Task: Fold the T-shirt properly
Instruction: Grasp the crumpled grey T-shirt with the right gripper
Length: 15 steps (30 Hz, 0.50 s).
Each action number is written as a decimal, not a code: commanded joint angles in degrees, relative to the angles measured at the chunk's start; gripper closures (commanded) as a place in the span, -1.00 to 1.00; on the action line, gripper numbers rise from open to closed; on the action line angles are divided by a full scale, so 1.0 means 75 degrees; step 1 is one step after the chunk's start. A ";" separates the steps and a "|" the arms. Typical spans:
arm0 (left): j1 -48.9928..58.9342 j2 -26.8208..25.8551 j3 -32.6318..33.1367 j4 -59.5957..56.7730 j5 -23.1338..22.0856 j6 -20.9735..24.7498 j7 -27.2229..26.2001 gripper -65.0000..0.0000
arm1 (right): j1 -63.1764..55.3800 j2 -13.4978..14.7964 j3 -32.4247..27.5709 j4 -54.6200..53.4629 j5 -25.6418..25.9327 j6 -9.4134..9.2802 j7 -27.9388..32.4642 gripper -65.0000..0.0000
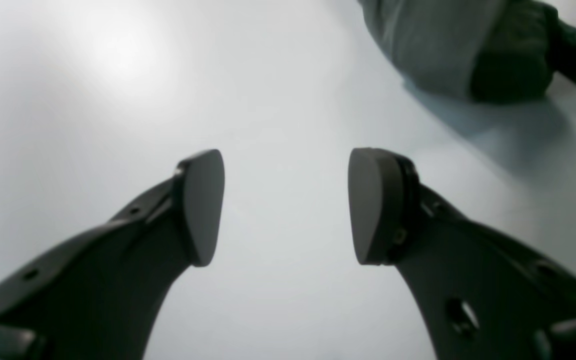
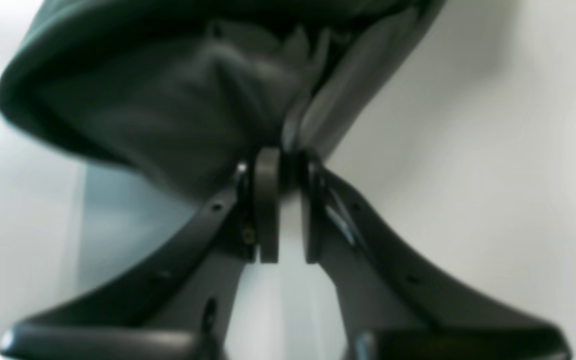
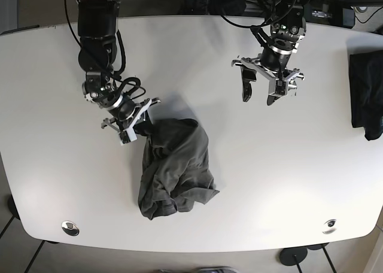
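A dark grey T-shirt (image 3: 175, 168) lies crumpled in a heap at the middle of the white table (image 3: 269, 165). My right gripper (image 3: 142, 129) is shut on the shirt's upper left edge; in the right wrist view the cloth (image 2: 168, 100) bunches out from between the closed pads (image 2: 268, 200). My left gripper (image 3: 258, 94) is open and empty above bare table, well to the upper right of the shirt. In the left wrist view its pads (image 1: 203, 205) stand wide apart, and a bit of the shirt (image 1: 448, 45) shows at the top right.
A second dark garment (image 3: 366, 94) lies folded at the table's right edge. Cables and equipment sit behind the far edge. Two round metal fittings (image 3: 70, 227) are set near the front corners.
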 commanded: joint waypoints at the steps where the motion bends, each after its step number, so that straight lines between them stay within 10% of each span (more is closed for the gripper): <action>1: 0.0005 -0.0023 -0.0023 0.0129 -0.0043 -0.0022 -0.0197 -0.13 | -0.0567 0.0014 0.0007 0.0988 0.0052 0.0039 0.0164 0.87; 9: -0.0194 -0.0047 -0.0023 -0.0223 -0.0043 -0.0022 -0.0173 -0.13 | -0.2747 0.0014 0.0019 0.3192 0.0064 -0.0031 0.0152 0.85; 15: -0.0194 -0.0058 -0.0023 -0.0235 -0.0043 -0.0022 -0.0173 -0.13 | -0.0825 0.0003 0.0019 0.2430 0.0099 -0.0020 -0.0493 -0.70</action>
